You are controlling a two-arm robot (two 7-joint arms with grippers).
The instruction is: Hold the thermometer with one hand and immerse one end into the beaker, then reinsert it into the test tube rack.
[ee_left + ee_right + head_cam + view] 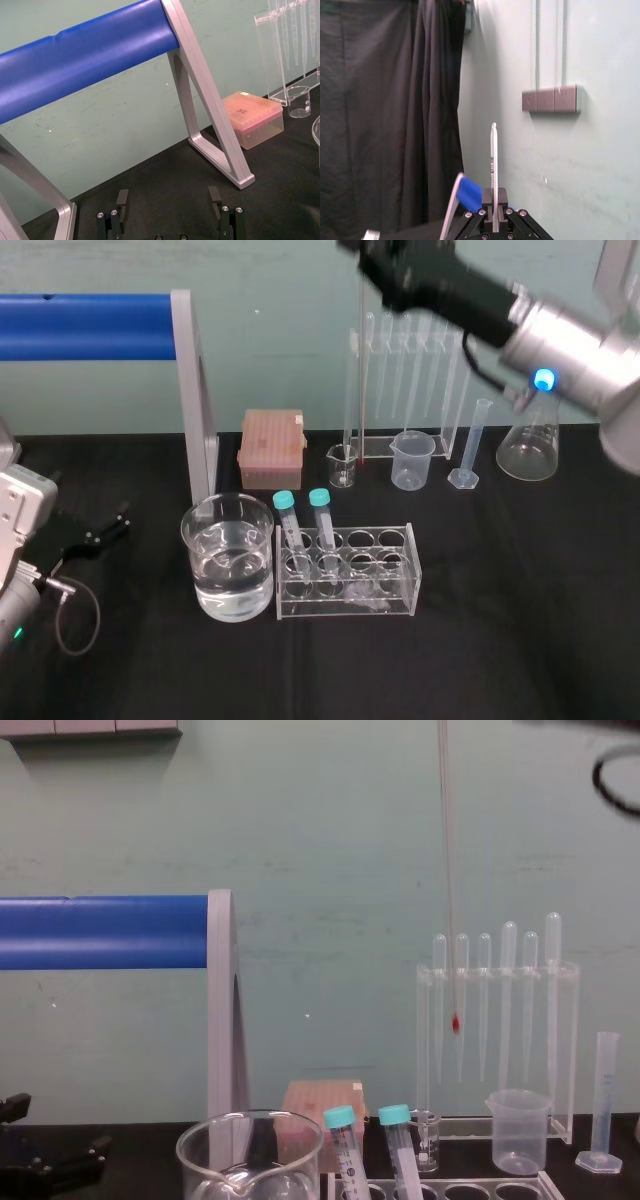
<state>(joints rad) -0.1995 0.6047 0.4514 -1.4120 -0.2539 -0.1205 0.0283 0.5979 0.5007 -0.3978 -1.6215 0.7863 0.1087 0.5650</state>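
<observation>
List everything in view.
thermometer: one, clear, in right gripper
beaker: one, clear, left of rack
rack: one, clear, front centre
tubes: two, teal-capped, rack's left end
pipette stand: one, clear, back
tip box: one, pink, behind beaker
tiny beaker: one, clear, before stand
plastic beaker: one, translucent, before stand
cylinder: one, clear, right of stand
flask: one, clear, back right
frame: one, blue and silver, back left
left gripper: one, black, open, parked left
right gripper: one, black, shut on thermometer, high

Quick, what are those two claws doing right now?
Left gripper: open, holding nothing.
Right gripper: shut on the thermometer, held upright in the air.
</observation>
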